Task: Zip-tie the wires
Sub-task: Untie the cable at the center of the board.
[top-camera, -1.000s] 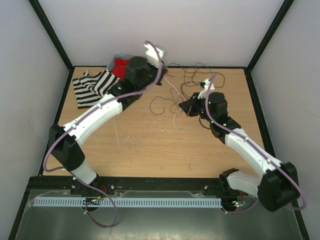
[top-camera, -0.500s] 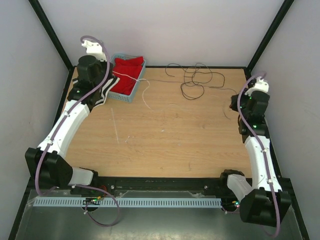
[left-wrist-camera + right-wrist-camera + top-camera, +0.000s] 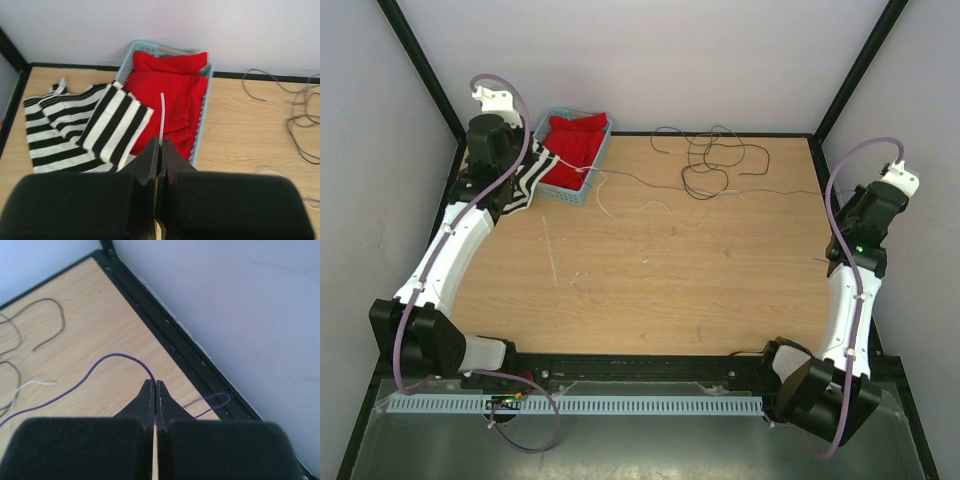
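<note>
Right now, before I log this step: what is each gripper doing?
Left gripper: closed, pinching the zip tie.
Right gripper: closed, pinching a thin purple wire.

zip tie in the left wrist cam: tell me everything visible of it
The thin white plastic zip tie is a narrow, nearly straight strip. Its near end is pinched between the shut fingers of the left gripper; the rest sticks out past them, seen in front of the red cloth in the light blue plastic basket. Whether its tip touches the cloth cannot be told. No head shows, and the visible part loops around nothing.
</note>
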Robot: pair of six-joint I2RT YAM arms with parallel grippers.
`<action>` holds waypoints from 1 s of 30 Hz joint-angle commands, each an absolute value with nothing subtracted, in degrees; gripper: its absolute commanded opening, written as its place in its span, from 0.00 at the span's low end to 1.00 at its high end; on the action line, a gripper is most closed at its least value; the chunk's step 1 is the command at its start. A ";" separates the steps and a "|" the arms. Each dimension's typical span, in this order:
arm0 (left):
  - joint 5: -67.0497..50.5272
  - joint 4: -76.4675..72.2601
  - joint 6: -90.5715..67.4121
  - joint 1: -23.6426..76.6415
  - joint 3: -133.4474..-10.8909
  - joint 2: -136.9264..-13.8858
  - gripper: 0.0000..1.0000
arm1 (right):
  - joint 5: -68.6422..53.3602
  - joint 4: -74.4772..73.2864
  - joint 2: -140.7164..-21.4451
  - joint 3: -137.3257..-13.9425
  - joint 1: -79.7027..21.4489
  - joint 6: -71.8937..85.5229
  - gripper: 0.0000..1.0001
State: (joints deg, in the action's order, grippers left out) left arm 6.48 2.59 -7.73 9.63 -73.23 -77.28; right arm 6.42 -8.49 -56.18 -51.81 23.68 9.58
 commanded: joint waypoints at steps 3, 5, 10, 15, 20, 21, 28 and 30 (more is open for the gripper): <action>15.98 4.51 -3.92 7.30 -74.08 -76.47 0.00 | 15.14 -11.47 -59.17 -53.01 26.12 6.88 0.00; 17.63 5.98 -3.22 5.18 -75.57 -76.92 0.00 | 16.21 -11.60 -59.47 -52.86 27.16 5.99 0.00; 12.61 6.51 -5.76 1.77 -76.43 -75.63 0.00 | 10.88 -11.40 -60.15 -52.38 27.54 7.77 0.00; 11.50 6.68 -6.27 1.40 -76.23 -75.71 0.00 | 4.24 -11.42 -62.73 -51.54 27.59 7.20 0.00; -0.35 6.63 -10.35 3.76 -76.03 -75.20 0.00 | -12.12 -9.45 -64.52 -49.95 27.19 10.83 0.00; -1.90 6.33 -10.74 5.22 -76.09 -75.27 0.00 | -15.70 -8.81 -65.24 -49.66 26.67 11.76 0.00; -10.13 4.95 -10.54 17.64 -81.68 -77.21 0.00 | -26.98 -4.29 -72.86 -47.80 12.52 14.47 0.19; -11.03 4.80 -10.43 20.68 -83.78 -77.67 0.00 | -29.69 -5.06 -75.05 -49.52 11.36 14.27 0.39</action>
